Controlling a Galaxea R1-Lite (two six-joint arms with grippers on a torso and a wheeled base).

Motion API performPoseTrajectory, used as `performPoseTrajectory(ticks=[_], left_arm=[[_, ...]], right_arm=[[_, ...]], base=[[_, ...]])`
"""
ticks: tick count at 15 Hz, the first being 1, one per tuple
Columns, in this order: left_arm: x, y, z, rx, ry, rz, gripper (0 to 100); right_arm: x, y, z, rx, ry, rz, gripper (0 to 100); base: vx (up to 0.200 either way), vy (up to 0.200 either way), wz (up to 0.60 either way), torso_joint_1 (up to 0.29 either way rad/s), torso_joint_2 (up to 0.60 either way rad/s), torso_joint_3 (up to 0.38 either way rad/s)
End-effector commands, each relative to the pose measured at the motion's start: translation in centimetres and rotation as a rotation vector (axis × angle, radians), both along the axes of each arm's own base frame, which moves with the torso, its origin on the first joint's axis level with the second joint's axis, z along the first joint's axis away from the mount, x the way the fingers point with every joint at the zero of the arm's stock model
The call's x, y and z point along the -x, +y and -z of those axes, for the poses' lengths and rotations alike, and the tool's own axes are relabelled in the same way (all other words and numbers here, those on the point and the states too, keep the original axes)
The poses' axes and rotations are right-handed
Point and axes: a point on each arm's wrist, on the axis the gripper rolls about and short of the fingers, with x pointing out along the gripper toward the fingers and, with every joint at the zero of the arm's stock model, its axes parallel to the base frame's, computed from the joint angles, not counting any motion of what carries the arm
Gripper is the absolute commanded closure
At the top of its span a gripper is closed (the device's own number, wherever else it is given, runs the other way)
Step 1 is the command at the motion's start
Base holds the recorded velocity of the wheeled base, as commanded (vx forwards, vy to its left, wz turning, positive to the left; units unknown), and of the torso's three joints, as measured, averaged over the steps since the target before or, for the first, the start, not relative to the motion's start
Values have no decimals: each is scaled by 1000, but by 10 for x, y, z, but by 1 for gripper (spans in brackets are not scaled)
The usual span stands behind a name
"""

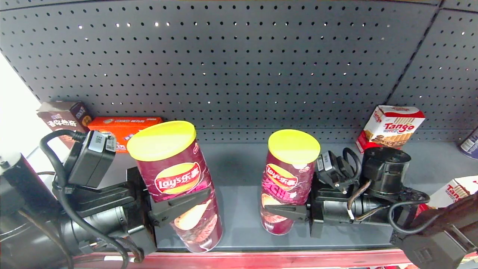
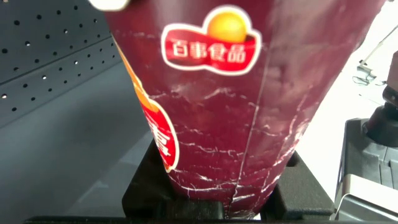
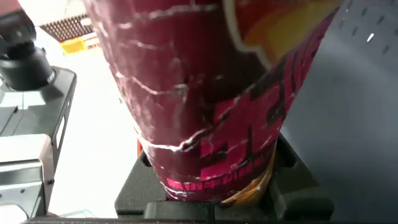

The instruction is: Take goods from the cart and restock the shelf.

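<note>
Black-fingered, the left tool (image 1: pixel 185 209) is clamped on the left can (image 1: pixel 173 175), a maroon, yellow-lidded chip tube tilted over the front edge of the shelf (image 1: pixel 239 164). The right tool (image 1: pixel 285 211) is clamped on the right can (image 1: pixel 289 175), near upright over the shelf's middle; whether it touches down I cannot tell. Behind stand an orange box (image 1: pixel 125 127), a brown box (image 1: pixel 61 116) and a wafer box (image 1: pixel 394 127).

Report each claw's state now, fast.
Left claw: closed, holding the left chip can.
Right claw: closed, holding the right chip can.
</note>
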Motion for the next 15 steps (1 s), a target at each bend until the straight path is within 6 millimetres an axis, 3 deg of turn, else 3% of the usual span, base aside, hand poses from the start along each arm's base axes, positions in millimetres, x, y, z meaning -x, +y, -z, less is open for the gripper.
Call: performPoseTrajectory(ticks=[1,4,5,11,15], left_arm=[[0,0,0,0,2,0,100],[0,0,0,0,2,0,100],[0,0,1,0,5,0,100],[3,2,7,-12,27,0,100],[4,2,4,-6,13,0,100]], right_arm=[[-4,3,13,22,32,-1,100],[-7,3,19,38,25,1,100],[-7,3,19,40,13,-1,0],[4,-16,-1,15,-28,33,0],[34,-45,-35,-33,-105,76,0]], base=[[0,0,0,0,0,0],[0,0,0,0,0,0],[0,0,0,0,0,0],[0,0,0,0,0,0],[0,0,0,0,0,0]])
